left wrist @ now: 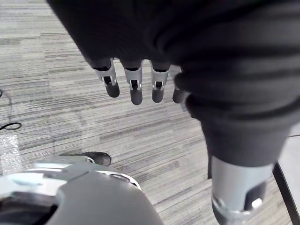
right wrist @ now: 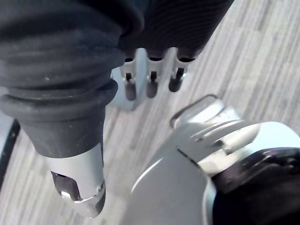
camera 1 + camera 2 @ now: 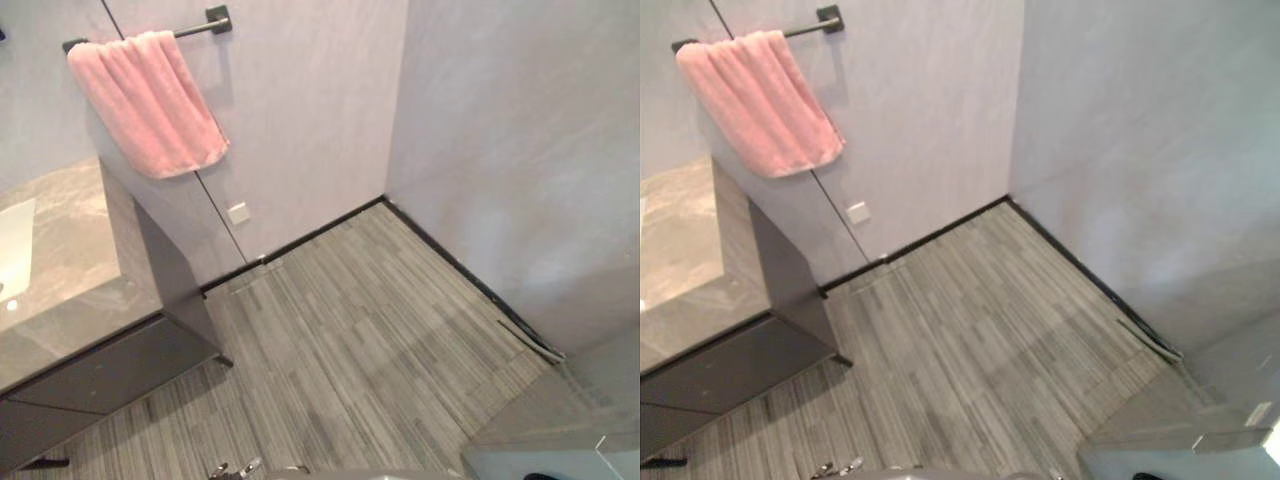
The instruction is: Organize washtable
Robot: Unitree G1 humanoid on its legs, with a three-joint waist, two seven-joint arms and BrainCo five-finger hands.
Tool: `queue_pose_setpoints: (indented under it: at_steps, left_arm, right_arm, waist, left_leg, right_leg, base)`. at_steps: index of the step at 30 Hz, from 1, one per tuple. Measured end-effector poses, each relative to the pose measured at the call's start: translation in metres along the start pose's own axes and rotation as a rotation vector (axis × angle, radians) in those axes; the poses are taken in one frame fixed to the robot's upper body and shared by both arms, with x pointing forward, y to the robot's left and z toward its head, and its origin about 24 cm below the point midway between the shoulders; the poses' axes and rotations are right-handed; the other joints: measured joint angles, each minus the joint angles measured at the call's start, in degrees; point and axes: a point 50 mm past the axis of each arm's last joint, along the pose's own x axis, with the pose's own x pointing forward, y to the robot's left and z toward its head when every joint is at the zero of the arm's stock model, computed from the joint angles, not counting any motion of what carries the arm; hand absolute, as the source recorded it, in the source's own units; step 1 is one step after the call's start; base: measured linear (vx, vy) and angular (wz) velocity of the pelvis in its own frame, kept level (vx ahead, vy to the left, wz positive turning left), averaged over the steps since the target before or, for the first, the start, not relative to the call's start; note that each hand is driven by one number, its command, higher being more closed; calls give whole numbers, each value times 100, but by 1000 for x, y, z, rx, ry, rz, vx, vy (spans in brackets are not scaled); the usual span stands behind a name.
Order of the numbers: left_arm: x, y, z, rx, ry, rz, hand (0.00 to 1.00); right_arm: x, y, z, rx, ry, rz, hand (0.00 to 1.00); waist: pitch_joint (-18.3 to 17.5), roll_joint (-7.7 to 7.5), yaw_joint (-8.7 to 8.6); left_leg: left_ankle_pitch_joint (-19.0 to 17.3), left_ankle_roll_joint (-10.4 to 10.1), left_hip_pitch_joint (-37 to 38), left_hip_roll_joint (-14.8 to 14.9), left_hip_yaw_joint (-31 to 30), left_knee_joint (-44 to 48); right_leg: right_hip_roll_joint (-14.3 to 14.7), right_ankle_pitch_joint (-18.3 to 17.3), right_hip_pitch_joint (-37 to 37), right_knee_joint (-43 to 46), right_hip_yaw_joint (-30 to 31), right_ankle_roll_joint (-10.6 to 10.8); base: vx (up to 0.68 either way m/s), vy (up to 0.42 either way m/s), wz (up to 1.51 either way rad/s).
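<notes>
L hand (image 1: 135,86): fingers (image 1: 112,84) hang straight and loose, a bit apart, holding nothing; the thumb sticks out on its own. The grey striped floor (image 1: 56,108) is under them, not touching. R hand (image 2: 151,79): same, fingers (image 2: 176,79) straight and loose in a row, holding nothing, above the floor. Out in the head views, the bench (image 3: 70,250) is at the robot's left. It has a shiny brown-grey stone top, w/ a bit of white sink (image 3: 12,250) at the very edge of the view. A dark cabinet (image 3: 100,372) sits under the top. Above the bench, a pink towel (image 3: 145,100) hangs folded over a dark bar (image 3: 200,25) on the wall (image 3: 300,110); the towel sits toward the bar's left end. A small white plate (image 3: 238,212) is on the wall low down, near the bench's far corner. The floor runs to the room's corner, w/ a dark strip (image 3: 450,265) along the bottom of the walls.
</notes>
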Motion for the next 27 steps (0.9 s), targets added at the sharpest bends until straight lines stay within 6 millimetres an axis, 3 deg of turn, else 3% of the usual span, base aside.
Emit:
queue_pose_setpoints:
  at_steps: [1, 2, 3, 6, 7, 8, 9, 11, 13, 14, 15, 16, 17, 20, 23, 25, 27]
  left_arm:
    - [0, 0, 0, 5, 1, -1, 0]
    - [0, 5, 1, 13, 2, 3, 0]
    - [1, 7, 2, 16, 0, 4, 0]
    - [0, 14, -1, 25, 9, 10, 0]
    - [0, 13, -1, 34, 12, 7, 0]
    - [0, 13, -3, 44, 19, 7, 0]
    - [0, 13, -3, 48, 24, 6, 0]
    - [0, 11, -5, 55, 48, -1, 0]
    - [0, 10, -4, 53, 46, -5, 0]
    - [0, 10, -5, 44, 48, -4, 0]
    - [0, 11, -6, 42, 51, -3, 0]
    - [-1, 13, -7, 8, 48, 2, 0]
    - [-2, 7, -13, -53, 62, 4, 0]
    - [-3, -3, -16, -125, 68, 0, 0]
    - [-3, -3, -16, -168, 67, 11, 0]
    - [-5, -1, -18, -205, 58, 24, 0]
    - [-4, -1, -13, -209, 37, 26, 0]
  right_arm:
    - [0, 0, 0, 7, -2, 0, 0]
    - [-1, 4, -4, 17, 4, 7, 0]
    - [-1, 6, -4, 18, 4, 11, 0]
    - [-3, 9, -9, 25, 16, 16, 0]
    - [-2, 9, -9, 28, 11, 16, 0]
    - [-2, 9, -4, 32, -4, 19, 0]
    - [-1, 10, -2, 34, -13, 23, 0]
    - [-1, 12, 3, 56, -31, 32, 0]
    - [-1, 11, 4, 52, -34, 33, 0]
    - [-1, 11, 4, 66, -33, 34, 0]
    - [-1, 11, 3, 71, -30, 33, 0]
    - [-2, 10, -2, 80, -18, 31, 0]
    - [-1, 7, 2, 83, -28, 32, 0]
    - [0, 7, 15, 81, -79, 40, 0]
    - [0, 8, 15, 80, -78, 42, 0]
    - [0, 8, 14, 77, -73, 41, 0]
    - [0, 7, 11, 61, -57, 36, 0]
  waist:
    - [0, -3, -8]
    - [-21, -91, -11]
    - [-18, -164, -18]
    - [12, -338, -15]
    - [3, -237, -56]
    - [16, -225, -150]
    - [23, -209, -161]
    - [88, -118, -211]
    - [120, -90, -213]
    - [122, -92, -216]
    - [120, -103, -226]
    - [164, -154, -264]
    - [220, -80, -272]
    - [244, 154, -205]
    - [237, 167, -313]
    - [209, 131, -311]
    - [166, 132, -277]
  left_leg:
    - [-70, -9, 57, -31, -23, -75]
    - [-163, 16, 166, -197, -75, -177]
    - [-191, 60, 184, -287, -74, -187]
    - [-300, 220, 536, -523, -128, -223]
    - [-353, 273, 683, -509, -193, -265]
    - [-422, 286, 759, -411, -242, -253]
    - [-438, 280, 786, -345, -274, -257]
    - [-492, 213, 932, -23, -315, -314]
    - [-509, 185, 1070, 175, -372, -346]
    - [-523, 163, 1113, 265, -402, -348]
    - [-551, 117, 1145, 277, -411, -353]
    - [-701, -109, 1301, 278, -458, -393]
    - [-841, -280, 1489, 391, -471, -454]
    - [-669, -165, 1411, 538, -436, -230]
    - [-379, -276, 1364, 729, -537, -66]
    - [-259, -461, 1181, 885, -722, 434]
    - [-1, -837, 839, 1013, -1026, 1265]
  right_leg:
    - [-32, -28, -138, 323, 15, 31]
    - [-249, -82, -539, 1280, 127, 89]
    - [-348, -58, -691, 1631, 150, 81]
    - [-667, 368, -998, 2574, 148, 15]
    - [-739, 428, -1086, 2922, -33, -72]
    - [-714, -53, -1230, 3190, -278, -74]
    - [-671, -316, -1334, 3267, -438, -132]
    - [-337, -780, -1748, 2918, -986, -249]
    - [-42, -735, -1936, 1936, -984, -278]
    - [126, -420, -1972, 963, -823, -275]
    - [188, -214, -1948, 530, -748, -269]
    - [241, 427, -1901, -227, -536, -236]
    - [359, 907, -1808, -115, -522, -376]
    - [471, 447, -1928, 275, -608, -487]
    - [499, 169, -1704, 311, -915, -564]
    - [556, 17, -1396, 191, -1140, -598]
    - [637, 45, -926, -215, -1310, -669]
  base:
    - [71, 139, 12]
    - [58, 110, 19]
    - [42, 110, 22]
    - [115, 93, 12]
    - [204, 57, 12]
    - [171, 38, 16]
    - [153, -39, 21]
    - [200, -83, 20]
    - [250, -157, 25]
    - [271, -212, 36]
    - [322, -261, 47]
    - [352, -271, 45]
    - [360, -257, 28]
    - [303, -256, 0]
    - [285, -196, 41]
    - [274, -184, 55]
    - [292, -147, 40]
